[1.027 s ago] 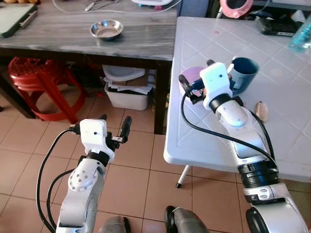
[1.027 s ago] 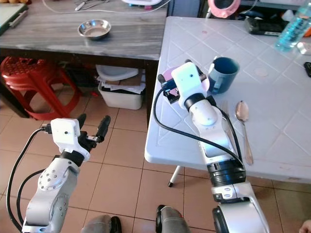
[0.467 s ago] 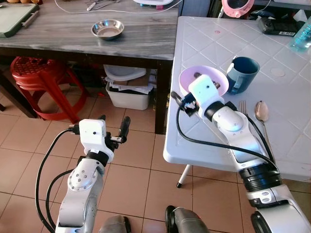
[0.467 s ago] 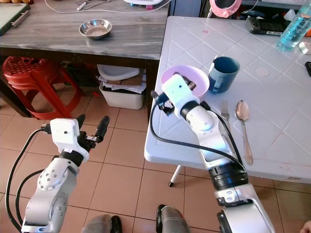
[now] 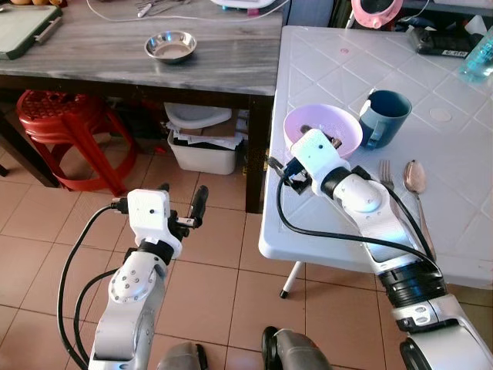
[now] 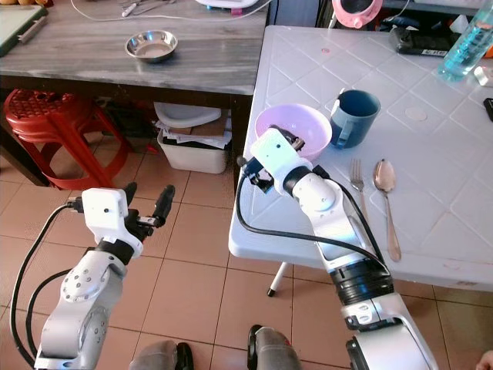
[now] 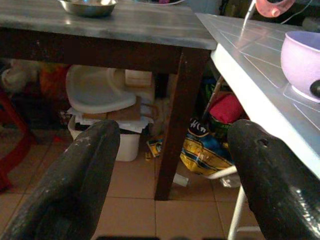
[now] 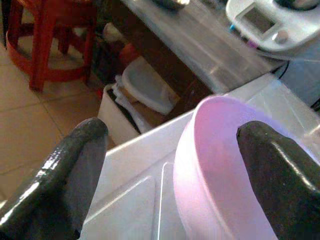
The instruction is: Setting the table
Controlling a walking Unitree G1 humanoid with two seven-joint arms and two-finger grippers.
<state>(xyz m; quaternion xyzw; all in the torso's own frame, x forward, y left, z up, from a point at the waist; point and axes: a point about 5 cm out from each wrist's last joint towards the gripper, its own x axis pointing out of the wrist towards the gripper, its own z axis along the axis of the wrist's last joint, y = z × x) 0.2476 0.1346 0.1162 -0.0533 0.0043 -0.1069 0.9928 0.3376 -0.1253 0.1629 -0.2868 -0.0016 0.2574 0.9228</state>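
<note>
The right end effector [image 8: 170,165] is spread open at the bowl's [image 6: 293,127] near rim on the desk [image 6: 431,193]; the mug [image 6: 353,118] stands just beyond. The left end effector [image 5: 181,208] hangs open over the floor.

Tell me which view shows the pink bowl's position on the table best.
The right eye view: the pink bowl sits mostly in view beside the blue mug. The left eye view partly covers it; the wrist views catch only its wall.
</note>
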